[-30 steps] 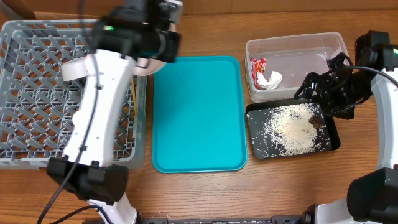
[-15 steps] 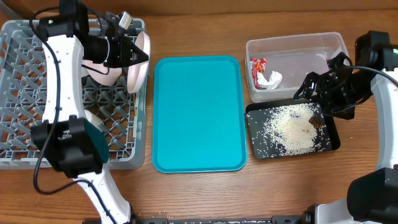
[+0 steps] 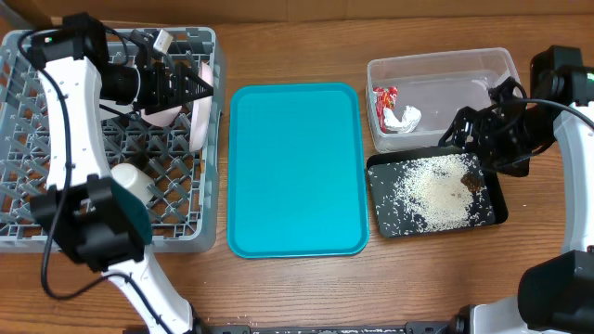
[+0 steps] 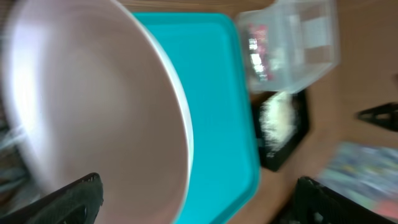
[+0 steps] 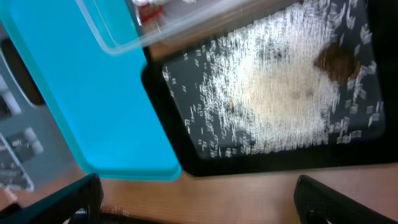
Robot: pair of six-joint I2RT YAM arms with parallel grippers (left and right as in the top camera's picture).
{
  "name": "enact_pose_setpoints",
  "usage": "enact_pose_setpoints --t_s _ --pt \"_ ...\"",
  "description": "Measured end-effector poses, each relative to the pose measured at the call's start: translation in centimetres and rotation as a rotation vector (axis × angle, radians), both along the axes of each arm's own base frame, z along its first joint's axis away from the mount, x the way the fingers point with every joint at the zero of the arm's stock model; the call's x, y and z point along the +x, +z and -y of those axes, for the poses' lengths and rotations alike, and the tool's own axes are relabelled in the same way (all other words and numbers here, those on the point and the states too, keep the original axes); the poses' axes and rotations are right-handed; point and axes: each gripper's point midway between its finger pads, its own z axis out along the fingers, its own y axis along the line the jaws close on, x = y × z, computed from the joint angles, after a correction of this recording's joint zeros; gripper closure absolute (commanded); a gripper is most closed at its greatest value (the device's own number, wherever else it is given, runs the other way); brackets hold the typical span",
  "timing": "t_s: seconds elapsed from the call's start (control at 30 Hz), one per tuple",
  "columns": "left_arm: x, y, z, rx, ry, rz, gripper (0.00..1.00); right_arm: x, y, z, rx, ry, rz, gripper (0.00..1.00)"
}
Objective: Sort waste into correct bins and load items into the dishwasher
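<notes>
Now the left claw [image 3: 197, 89] has drawn back leftward over the rack [image 3: 37, 213], spread wide and holding nothing, beside the plate [image 3: 199, 122] standing on edge. The right claw [image 3: 461, 130] hangs agape, empty, above the black tray [image 3: 497, 215] of rice [image 3: 432, 190].

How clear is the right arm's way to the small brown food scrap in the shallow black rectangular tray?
Likely clear: the open right claw hovers near the small brown food scrap, which lies uncovered among white grains.

Robot lab test bench: wooden table [image 3: 297, 288], dish rack [image 3: 176, 199], teal tray [image 3: 295, 167].
</notes>
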Motion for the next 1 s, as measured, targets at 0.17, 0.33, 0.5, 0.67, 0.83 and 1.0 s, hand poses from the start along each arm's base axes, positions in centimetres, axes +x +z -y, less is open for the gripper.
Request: enact_pose_setpoints --t_s 0.17,0.33,0.5,0.67,0.83,1.0 --pt "-2.7 3.3 -2.6 0.298 0.159 -0.005 0.00 4.6 0.9 -0.8 -0.036 0.045 0.208 0.00" --pt "-5.2 5.6 -4.1 0.485 0.327 -0.030 0.00 9.1 2.7 -4.9 -0.094 0.164 0.437 0.00" --pt "-7.4 4.4 -4.6 0.545 0.361 -0.162 0.00 9.0 2.6 -7.3 -0.127 0.226 0.452 0.00" --pt "-8.6 3.5 -4.6 0.557 0.336 -0.218 0.00 7.2 1.5 -5.5 -0.149 0.177 0.345 0.00" --pt "-10.0 3.1 -3.8 0.541 0.280 -0.187 0.00 6.3 3.0 -2.8 -0.175 0.100 0.375 0.00" --pt "-12.0 5.8 -2.9 0.528 0.292 0.077 0.00 3.8 6.5 -1.7 -0.203 0.059 0.558 0.00"
